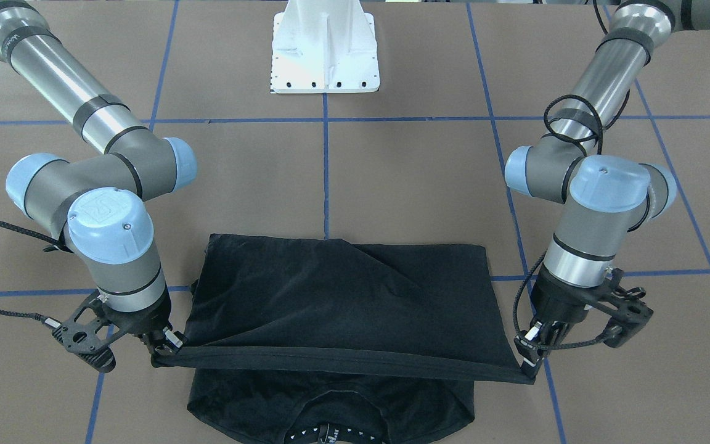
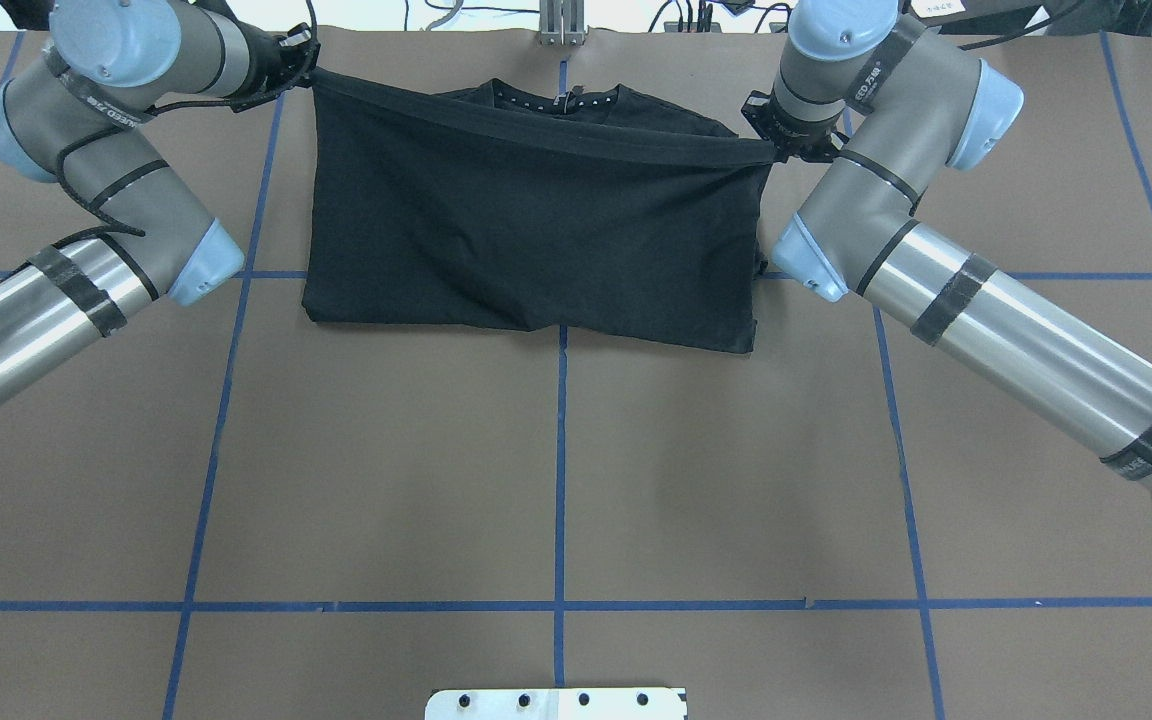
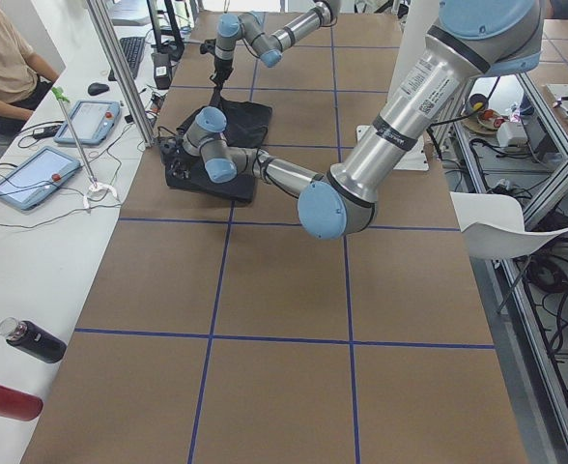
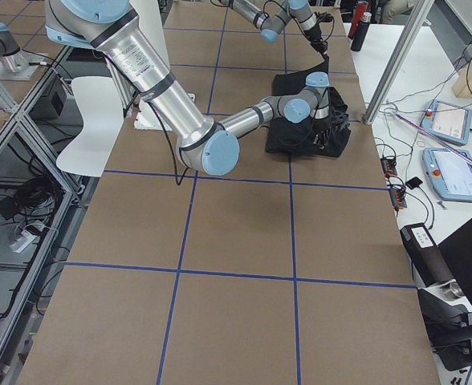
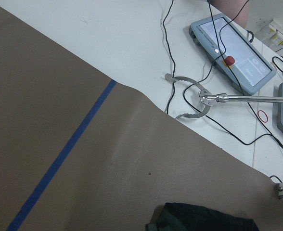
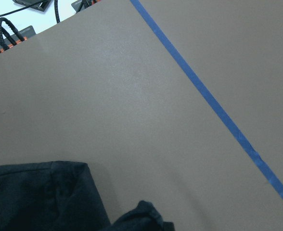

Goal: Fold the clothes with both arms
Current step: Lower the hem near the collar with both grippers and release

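Front view: black T-shirt [image 1: 342, 296] lies on the brown tabletop [image 1: 416, 179], lower half doubled over. Its lifted edge is stretched taut between the arms. The left claw [image 1: 530, 365] is clamped on one corner of that edge, the right claw [image 1: 167, 351] on the other.
Overhead: raised edge hangs just short of the collar [image 2: 558, 100].
Wrist views: shirt scraps, bare tabletop and a blue tape line [image 6: 204, 91].

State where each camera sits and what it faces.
Front-facing: across the table, facing the pedestal; left arm, right arm, T-shirt.
Overhead: behind the robot, looking down; both arms.
Exterior left: table end; left arm nearest.
Exterior right: opposite end; right arm nearest.
Left wrist: table edge, tablet.
Right wrist: table, tape line; no arm visible.
Both wrists glimpse the T-shirt.
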Robot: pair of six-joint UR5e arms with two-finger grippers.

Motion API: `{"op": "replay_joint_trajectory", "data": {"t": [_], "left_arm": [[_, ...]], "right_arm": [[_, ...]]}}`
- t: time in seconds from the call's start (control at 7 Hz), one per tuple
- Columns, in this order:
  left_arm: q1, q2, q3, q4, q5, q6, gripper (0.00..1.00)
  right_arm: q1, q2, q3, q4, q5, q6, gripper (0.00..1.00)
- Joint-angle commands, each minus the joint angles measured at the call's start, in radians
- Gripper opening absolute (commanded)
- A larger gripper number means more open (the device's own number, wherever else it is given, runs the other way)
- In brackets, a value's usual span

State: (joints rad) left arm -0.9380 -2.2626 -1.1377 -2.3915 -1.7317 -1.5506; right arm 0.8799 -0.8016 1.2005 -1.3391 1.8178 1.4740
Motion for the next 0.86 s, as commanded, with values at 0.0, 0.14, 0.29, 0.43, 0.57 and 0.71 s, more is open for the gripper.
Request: {"op": "replay_joint_trajectory", "data": {"t": [0.0,0.14,0.29,0.43,0.57,0.71], "left_arm": [[0.004,-0.020,0.084,-0.061,0.001,0.000,0.00],[0.005,-0.020,0.108,-0.087,0.001,0.000,0.03],[0.005,-0.020,0.114,-0.087,0.001,0.000,0.07],[0.008,-0.020,0.118,-0.089,0.001,0.000,0.14],[0.011,-0.018,0.122,-0.089,0.003,0.000,0.17],[0.013,-0.014,0.124,-0.095,0.001,0.000,0.22]], "right_arm": [[-0.002,0.004,-0.002,0.008,0.000,0.003,0.00],[-0.004,0.024,-0.027,0.009,0.000,0.002,0.00],[-0.006,0.036,-0.060,0.043,-0.002,0.003,0.06],[-0.006,0.039,-0.084,0.078,-0.003,0.005,0.08],[-0.006,0.044,-0.087,0.080,-0.003,0.005,0.16],[-0.006,0.079,-0.116,0.080,-0.003,0.006,0.35]]}}
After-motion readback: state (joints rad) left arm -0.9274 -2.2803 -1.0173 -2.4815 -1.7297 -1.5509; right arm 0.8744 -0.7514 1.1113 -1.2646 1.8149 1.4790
